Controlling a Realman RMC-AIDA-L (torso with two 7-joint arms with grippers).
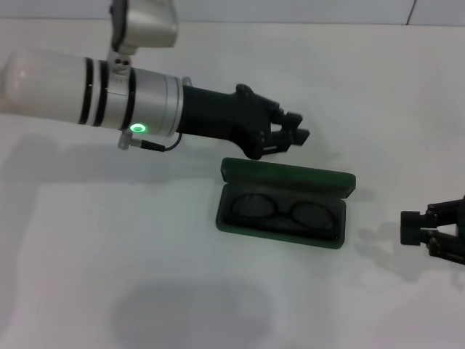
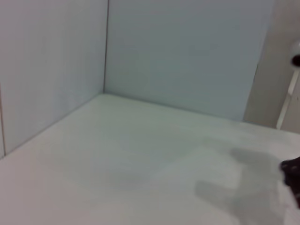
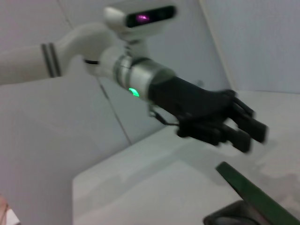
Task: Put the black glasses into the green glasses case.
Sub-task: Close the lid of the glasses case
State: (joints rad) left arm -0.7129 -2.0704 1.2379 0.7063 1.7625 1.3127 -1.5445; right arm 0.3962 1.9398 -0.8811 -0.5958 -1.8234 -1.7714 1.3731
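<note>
From the head camera you see one green glasses case (image 1: 285, 204) lying open on the white table (image 1: 109, 254), just below and slightly to the right of the left gripper (image 1: 296, 134). One pair of black glasses (image 1: 285, 212) sits inside the case's lower tray, lenses up, with the raised lid on the side nearest that gripper. The left gripper hangs above the lid's far edge, close to it but apart from it. Its fingers are drawn close together and they hold nothing. You also see the right gripper (image 1: 411, 227) at the right edge, well apart from the case, level with its tray. It holds nothing, and its fingers are drawn nearly together.

From the left wrist camera you see only bare tabletop, the white walls (image 2: 187, 56) meeting in a corner, and a soft shadow. A dark blurred bit shows at the picture's edge, and neither case nor glasses shows here.

From the right wrist camera you see the left gripper (image 3: 251, 133) in the air, its black fingers (image 3: 234, 136) bunched nearly together and empty. The green lid edge of the case (image 3: 253, 192) stands just under it, not touching.
</note>
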